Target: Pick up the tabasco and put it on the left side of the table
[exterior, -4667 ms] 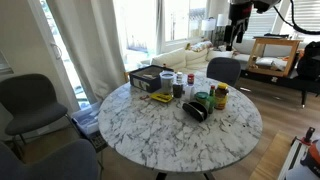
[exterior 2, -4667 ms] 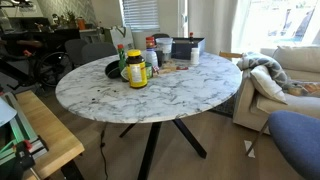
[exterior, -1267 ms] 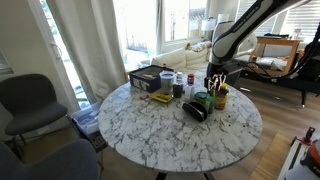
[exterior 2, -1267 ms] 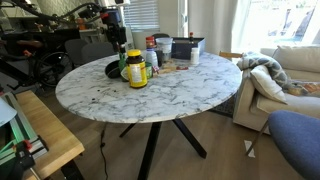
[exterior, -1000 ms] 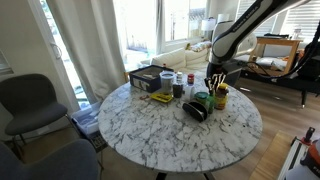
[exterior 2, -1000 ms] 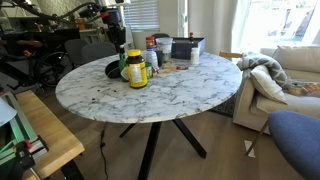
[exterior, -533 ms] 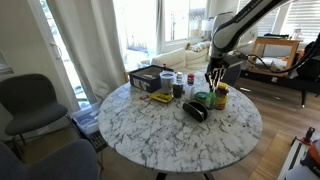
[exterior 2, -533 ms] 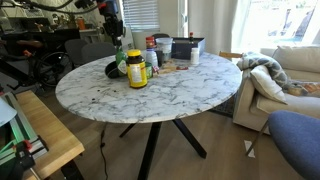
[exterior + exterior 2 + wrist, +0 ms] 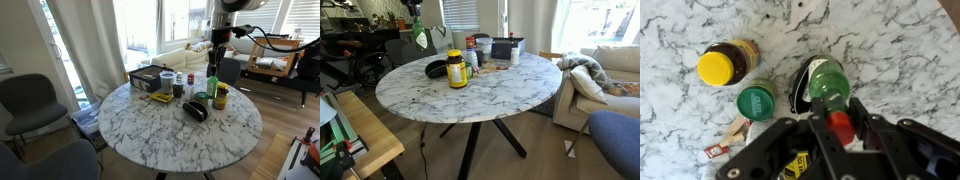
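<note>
The tabasco (image 9: 826, 84), a slim green bottle with a red cap, hangs lifted above the white marble table (image 9: 170, 135). My gripper (image 9: 840, 122) is shut on its red cap and neck. In both exterior views the bottle (image 9: 212, 69) (image 9: 421, 38) dangles under the raised gripper (image 9: 213, 55) (image 9: 417, 22), well above the cluster of items. From the wrist view the bottle body points down at the table (image 9: 890, 50), over a black object (image 9: 798, 88).
A yellow-lidded jar (image 9: 716, 66) (image 9: 220, 97) (image 9: 455, 68) and a low round green container (image 9: 755, 100) (image 9: 203, 98) stand below. A dark box (image 9: 150, 78) and small bottles (image 9: 472, 50) crowd the table's far part. Chairs (image 9: 35, 100) surround it.
The gripper has risen from the cluster with the tabasco in its grip, lifting the bottle clear of the table. The other items stay put.
</note>
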